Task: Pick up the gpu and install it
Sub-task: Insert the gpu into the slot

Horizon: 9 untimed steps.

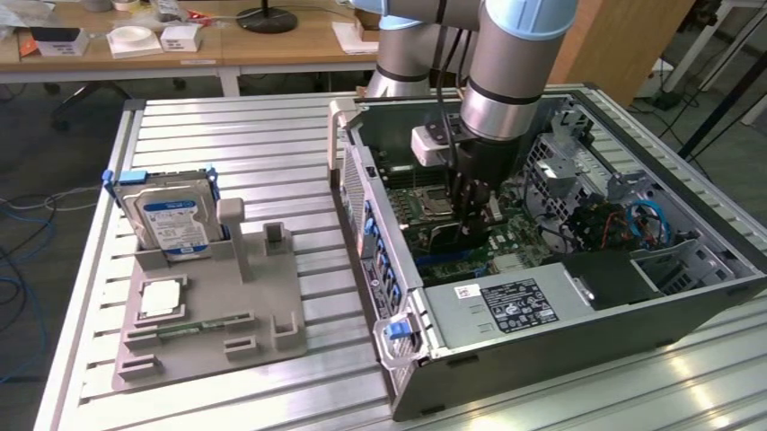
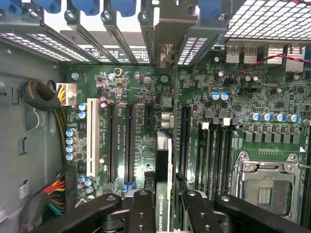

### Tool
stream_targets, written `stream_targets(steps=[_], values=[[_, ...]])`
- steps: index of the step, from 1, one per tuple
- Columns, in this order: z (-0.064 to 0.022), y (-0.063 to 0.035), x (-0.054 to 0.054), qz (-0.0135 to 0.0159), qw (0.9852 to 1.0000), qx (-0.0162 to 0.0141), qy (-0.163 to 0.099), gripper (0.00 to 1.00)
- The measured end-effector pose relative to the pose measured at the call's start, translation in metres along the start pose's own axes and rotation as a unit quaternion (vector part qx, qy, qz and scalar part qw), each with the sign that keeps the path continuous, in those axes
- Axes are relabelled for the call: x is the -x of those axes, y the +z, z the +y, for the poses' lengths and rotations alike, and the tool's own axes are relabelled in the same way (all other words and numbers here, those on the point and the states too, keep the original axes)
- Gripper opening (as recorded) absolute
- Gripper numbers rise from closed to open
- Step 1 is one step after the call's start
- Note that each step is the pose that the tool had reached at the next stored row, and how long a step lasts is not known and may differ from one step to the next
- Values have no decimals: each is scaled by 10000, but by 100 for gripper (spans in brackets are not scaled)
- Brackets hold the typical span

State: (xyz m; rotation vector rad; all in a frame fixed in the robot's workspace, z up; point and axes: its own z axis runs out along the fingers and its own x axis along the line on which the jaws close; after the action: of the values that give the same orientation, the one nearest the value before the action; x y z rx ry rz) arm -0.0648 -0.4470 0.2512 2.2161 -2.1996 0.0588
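1. Deep inside the open computer case (image 1: 671,296) on the counter (image 1: 240,144): claw (image 1: 470,235), low over the motherboard (image 2: 141,82).
2. Part-closed on the gpu (image 2: 164,165), one finger on each face; card held edge-on and upright, between two long black slots.
3. Cut off by the picture's border: the card's gripped end, label readable as "NVIDIA QUADRO".
4. Unclear whether touching the board or just above.
5. In the exterior view, hard to pick out among dark fingers.
6. Well apart, in a grey holder (image 1: 215,332): hard drive (image 1: 174,220).

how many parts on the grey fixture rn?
3 on the grey fixture: hard drive upright in a blue frame at the far end; square silvery chip flat in the middle; narrow memory stick nearest the camera. None seems hidden.
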Motion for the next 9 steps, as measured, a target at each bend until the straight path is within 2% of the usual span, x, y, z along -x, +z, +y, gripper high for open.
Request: stream_targets(steps=[9], values=[[2, 8, -2, -3, 10000, 1, 12, 26]])
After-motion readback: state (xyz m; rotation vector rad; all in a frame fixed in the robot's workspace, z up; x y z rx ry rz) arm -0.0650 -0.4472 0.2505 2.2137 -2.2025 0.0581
